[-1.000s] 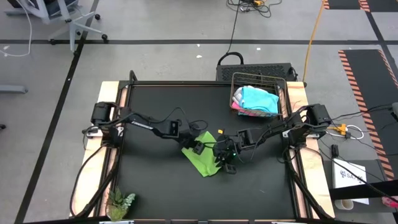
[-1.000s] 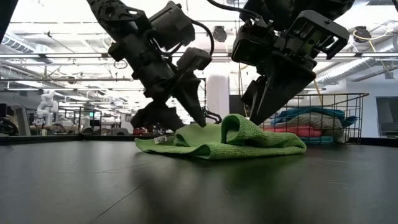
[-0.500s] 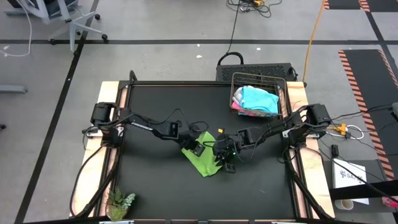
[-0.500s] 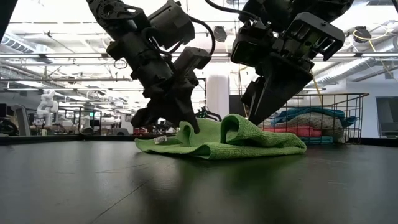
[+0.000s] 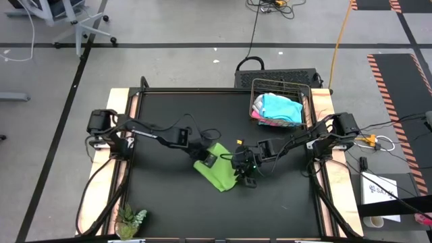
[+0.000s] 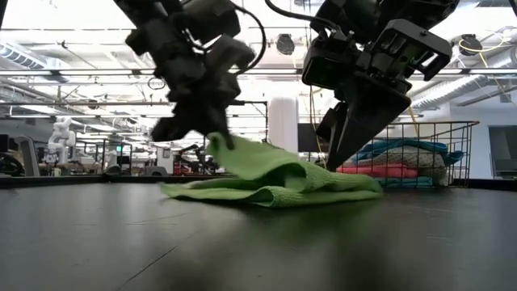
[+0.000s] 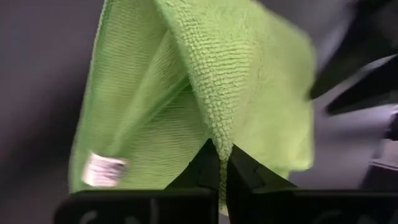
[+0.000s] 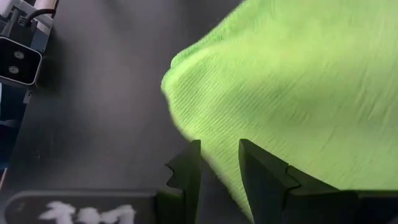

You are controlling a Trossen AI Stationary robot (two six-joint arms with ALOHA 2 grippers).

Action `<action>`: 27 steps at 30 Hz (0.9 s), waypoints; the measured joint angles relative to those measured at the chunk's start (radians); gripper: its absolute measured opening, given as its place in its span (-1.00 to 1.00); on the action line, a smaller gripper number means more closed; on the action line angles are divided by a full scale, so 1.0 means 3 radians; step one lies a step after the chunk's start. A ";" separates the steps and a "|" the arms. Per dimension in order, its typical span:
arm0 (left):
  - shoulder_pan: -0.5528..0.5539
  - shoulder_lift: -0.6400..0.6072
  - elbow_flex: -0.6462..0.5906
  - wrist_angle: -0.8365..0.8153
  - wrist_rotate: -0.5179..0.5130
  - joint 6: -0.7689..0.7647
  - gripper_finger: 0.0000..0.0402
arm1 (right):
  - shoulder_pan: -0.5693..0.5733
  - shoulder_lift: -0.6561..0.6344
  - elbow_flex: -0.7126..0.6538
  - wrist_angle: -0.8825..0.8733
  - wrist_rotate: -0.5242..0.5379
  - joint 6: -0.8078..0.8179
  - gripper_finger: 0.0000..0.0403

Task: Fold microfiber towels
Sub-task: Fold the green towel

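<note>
A lime green towel (image 5: 220, 175) lies crumpled in the middle of the black table, between my two grippers. My left gripper (image 5: 206, 160) is at its left side and is shut on a raised peak of the cloth (image 6: 234, 149). My right gripper (image 5: 243, 170) stands at the towel's right side, slanting down, with the cloth's edge between its fingers (image 8: 219, 155). From the raised peak the towel slopes down toward the right gripper. Its lower layers (image 6: 275, 192) rest flat on the table. My left gripper pinches a peak of the towel's left part (image 7: 219, 140) between its two fingertips, the cloth doubled over there. The fingers slant down from the table's left side. That part is lifted clear, and the rest hangs down onto the table. My right gripper has the towel's right-hand edge (image 8: 225, 163) between its two open fingers, not gripped, which slant down from the table's right side. One layer or several, I cannot tell. The cloth there sits low, just above the table (image 6: 339, 171).
A wire basket (image 5: 280, 108) with light blue and pink towels stands at the table's far right. A small green plant (image 5: 130, 219) sits at the near left corner. Bare black tabletop (image 5: 169, 115) lies around the green towel.
My left gripper has shut on the towel's left part, then risen and drawn back toward the table's left edge. That part is lifted into a peak. The hump of cloth beside the right gripper has been pulled flat. The towel's right part stays where it was.
</note>
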 joint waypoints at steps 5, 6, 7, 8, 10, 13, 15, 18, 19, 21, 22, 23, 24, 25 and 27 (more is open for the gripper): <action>0.0001 -0.0046 -0.0001 -0.0594 0.0026 -0.0048 -0.98 | 0.0000 0.0000 0.0000 -0.0014 -0.0002 -0.0007 -0.50; 0.0001 -0.0046 -0.0001 -0.0655 0.0044 -0.0064 -0.98 | 0.0000 0.0000 0.0000 -0.0017 -0.0002 -0.0007 -0.50; 0.0001 -0.0046 -0.0001 -0.0699 0.0050 -0.0090 -0.97 | -0.0004 0.0000 0.0000 -0.0019 -0.0002 -0.0008 -0.50; 0.0001 -0.0046 -0.0001 -0.0723 0.0048 -0.0108 -0.96 | -0.0008 0.0000 0.0000 -0.0020 -0.0003 -0.0008 -0.50; 0.0000 -0.0046 -0.0001 -0.0794 0.0033 -0.0114 -0.91 | -0.0021 0.0000 0.0000 -0.0030 -0.0003 -0.0008 -0.50; 0.0000 -0.0046 -0.0001 -0.0909 0.0031 -0.0114 -0.87 | -0.0037 0.0000 0.0000 -0.0030 -0.0003 -0.0008 -0.50; -0.0003 -0.0046 -0.0001 -0.0955 0.0034 -0.0083 -0.84 | -0.0051 0.0000 0.0000 -0.0028 -0.0004 -0.0008 -0.50; -0.0020 -0.0046 -0.0001 -0.0969 0.0036 0.0024 -0.75 | -0.0064 0.0000 0.0000 -0.0028 -0.0003 -0.0008 -0.50; -0.0020 -0.0046 -0.0001 -0.0970 0.0037 0.0042 -0.72 | -0.0071 0.0000 0.0000 -0.0029 -0.0004 -0.0008 -0.50; -0.0023 -0.0046 -0.0001 -0.0970 0.0038 0.0052 -0.62 | -0.0077 0.0000 0.0000 -0.0029 -0.0004 -0.0008 -0.50; -0.0022 -0.0046 -0.0001 -0.0971 0.0038 0.0054 -0.57 | -0.0079 0.0000 0.0000 -0.0028 -0.0004 -0.0009 -0.50; -0.0022 -0.0046 -0.0001 -0.0971 0.0037 0.0061 -0.52 | -0.0080 0.0000 0.0000 -0.0028 -0.0005 -0.0008 -0.50; -0.0022 -0.0046 -0.0001 -0.0975 0.0037 0.0062 -0.47 | -0.0080 0.0000 0.0000 -0.0028 -0.0004 -0.0009 -0.50; -0.0022 -0.0046 -0.0001 -0.0981 0.0037 0.0062 -0.42 | -0.0080 0.0000 0.0000 -0.0028 -0.0004 -0.0009 -0.50; -0.0022 -0.0046 -0.0001 -0.0990 0.0036 0.0047 -0.33 | -0.0080 0.0000 0.0000 -0.0027 -0.0004 -0.0009 -0.50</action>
